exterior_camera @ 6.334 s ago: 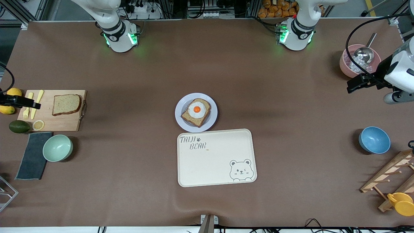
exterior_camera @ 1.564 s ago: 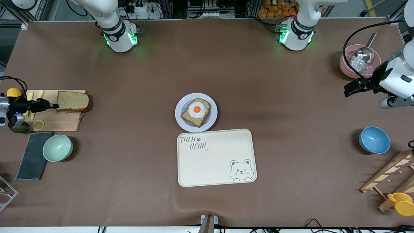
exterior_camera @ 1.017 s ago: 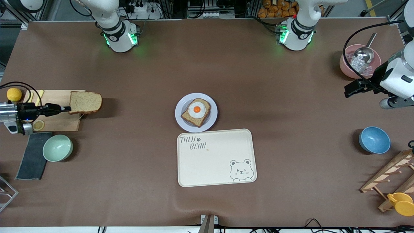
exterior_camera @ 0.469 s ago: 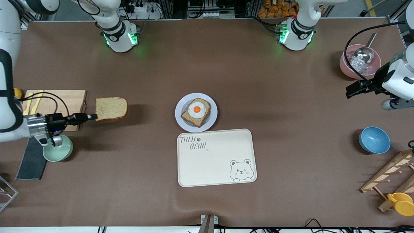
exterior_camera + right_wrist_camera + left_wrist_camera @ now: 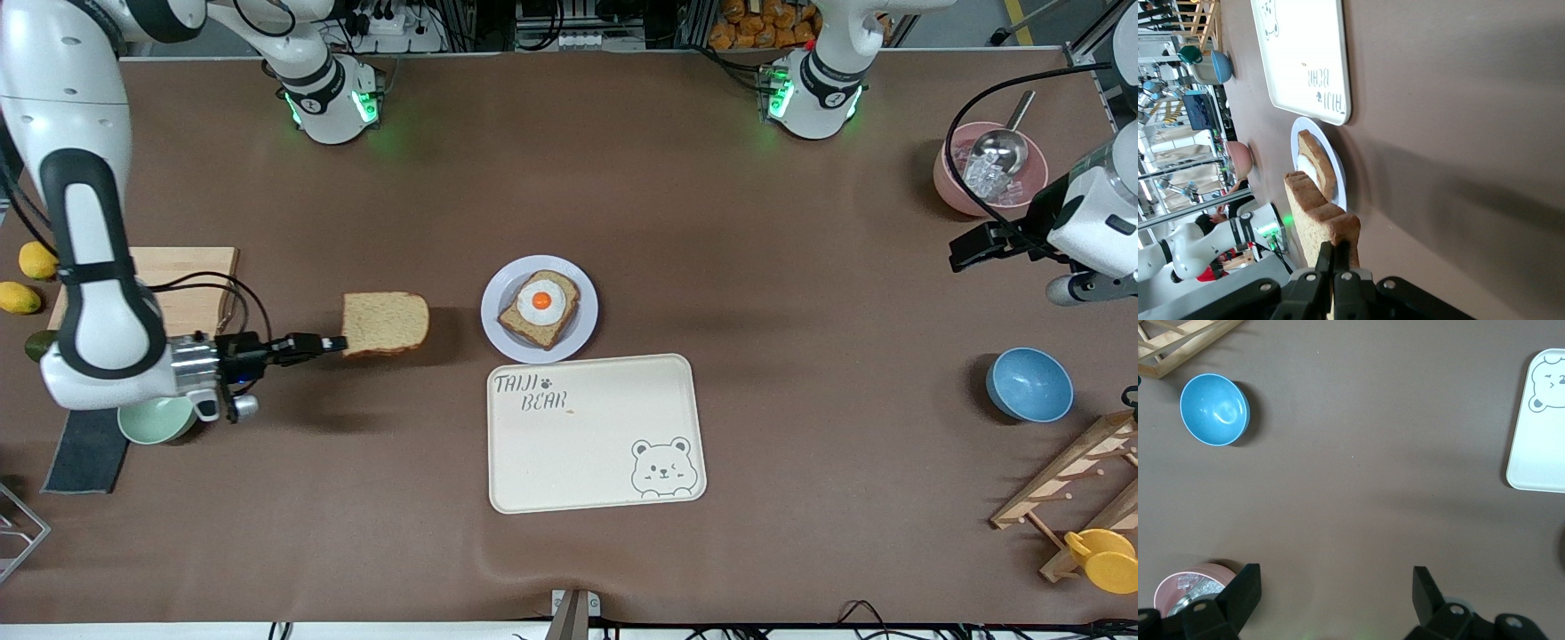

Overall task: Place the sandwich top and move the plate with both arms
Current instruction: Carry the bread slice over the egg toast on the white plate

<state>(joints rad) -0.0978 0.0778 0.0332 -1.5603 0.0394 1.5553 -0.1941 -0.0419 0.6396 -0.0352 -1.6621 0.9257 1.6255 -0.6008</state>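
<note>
Brown cloth is covering our big table. We are carrying the sandwich top [image 5: 385, 324] in the air, over the cloth just beside the plate [image 5: 539, 308]. Our right gripper [image 5: 331, 343] is pinching its edge tight. Our left gripper [image 5: 965, 249] is waiting, fingers wide apart, over the cloth by the pink bowl [image 5: 952, 182]. We should be keeping the bread flat and lowering it gently, square over the egg slice [image 5: 540, 308].

Table [image 5: 622, 196] is plain brown. The sandwich top [image 5: 386, 323] is light tan with a darker crust. The plate [image 5: 494, 302] is pale lavender-white, and the egg [image 5: 540, 300] on it is white with an orange yolk. The cream tray [image 5: 587, 453] has dark lettering and a bear doodle. There's a blue bowl [image 5: 1029, 384], a mint bowl [image 5: 147, 425] and a pink bowl [image 5: 956, 182].
</note>
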